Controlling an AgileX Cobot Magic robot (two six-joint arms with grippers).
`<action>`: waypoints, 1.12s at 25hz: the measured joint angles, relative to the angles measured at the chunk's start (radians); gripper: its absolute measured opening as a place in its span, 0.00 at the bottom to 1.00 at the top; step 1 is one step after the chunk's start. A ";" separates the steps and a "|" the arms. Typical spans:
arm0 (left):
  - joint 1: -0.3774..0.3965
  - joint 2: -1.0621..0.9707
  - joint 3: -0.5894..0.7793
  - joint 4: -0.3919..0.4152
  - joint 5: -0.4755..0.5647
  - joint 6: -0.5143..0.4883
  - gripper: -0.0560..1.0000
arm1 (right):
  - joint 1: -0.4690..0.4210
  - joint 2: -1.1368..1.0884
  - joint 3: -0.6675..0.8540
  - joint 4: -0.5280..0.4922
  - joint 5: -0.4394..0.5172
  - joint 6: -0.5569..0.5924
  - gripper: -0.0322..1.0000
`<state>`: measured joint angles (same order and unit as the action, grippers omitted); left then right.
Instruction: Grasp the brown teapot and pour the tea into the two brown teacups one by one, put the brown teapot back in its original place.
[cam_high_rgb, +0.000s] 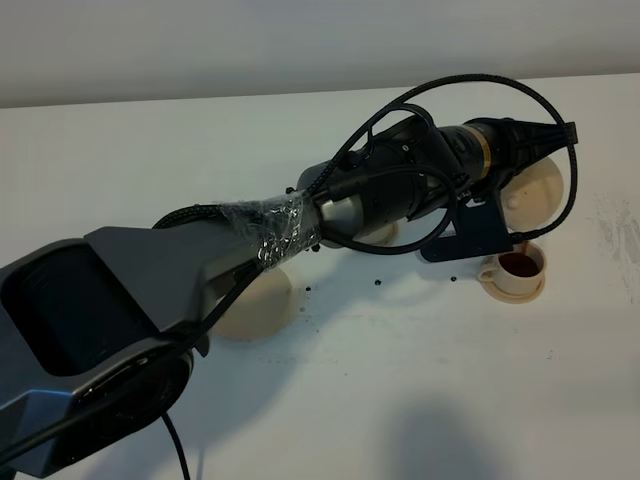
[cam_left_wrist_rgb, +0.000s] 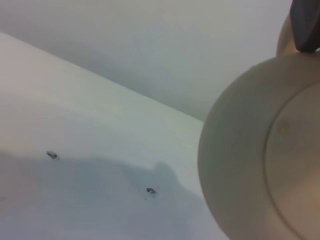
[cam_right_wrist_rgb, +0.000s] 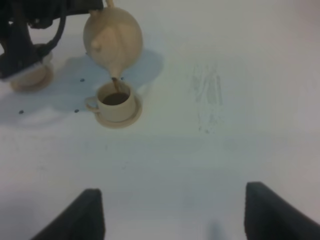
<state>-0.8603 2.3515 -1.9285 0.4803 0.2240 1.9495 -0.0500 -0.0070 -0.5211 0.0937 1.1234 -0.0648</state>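
Your left gripper (cam_high_rgb: 545, 140) looks closed on the handle of the brown teapot (cam_right_wrist_rgb: 112, 37), which is held tipped with its spout pointing down right above the first teacup (cam_right_wrist_rgb: 116, 102), tea (cam_right_wrist_rgb: 115, 83) streaming into it. The second teacup (cam_right_wrist_rgb: 30, 75) sits just beside on the worktop (cam_right_wrist_rgb: 225, 150), half hidden under that arm's wrist, so the next pour is likely a short shift back along the outstretched left arm, toward the tan saucer disc (cam_high_rgb: 255, 300). Your right gripper (cam_right_wrist_rgb: 180, 215) hovers wide open and empty, well apart.
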 joint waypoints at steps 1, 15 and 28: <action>-0.001 0.000 0.000 0.000 -0.002 0.000 0.14 | 0.000 0.000 0.000 0.000 0.000 0.000 0.59; -0.016 0.000 0.000 0.026 -0.018 0.000 0.14 | 0.000 0.000 0.000 0.000 0.000 0.000 0.59; -0.016 0.000 0.000 0.048 -0.023 0.000 0.14 | 0.000 0.000 0.000 0.000 0.000 0.000 0.59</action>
<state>-0.8767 2.3515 -1.9285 0.5284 0.2012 1.9495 -0.0500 -0.0070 -0.5211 0.0937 1.1234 -0.0648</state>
